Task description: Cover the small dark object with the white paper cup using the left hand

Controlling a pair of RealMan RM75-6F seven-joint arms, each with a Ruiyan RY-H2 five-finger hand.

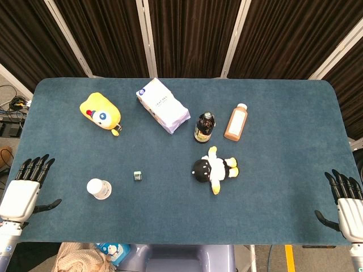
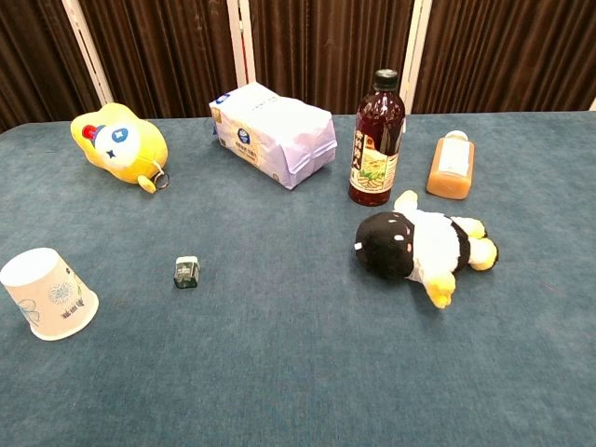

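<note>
The white paper cup [image 1: 99,188] [image 2: 48,294] stands upside down on the blue table, near the front left. The small dark object [image 1: 137,176] [image 2: 187,272] lies a short way to the cup's right, apart from it. My left hand [image 1: 25,189] hovers at the table's front left corner, left of the cup, with fingers spread and nothing in it. My right hand [image 1: 345,203] is at the front right corner, fingers apart and empty. Neither hand shows in the chest view.
A yellow plush toy [image 1: 101,112] lies at the back left, a white tissue pack [image 1: 162,105] at back centre. A dark bottle [image 1: 205,127] and an orange juice bottle [image 1: 236,122] are right of it. A black-and-white plush [image 1: 214,168] lies mid-table.
</note>
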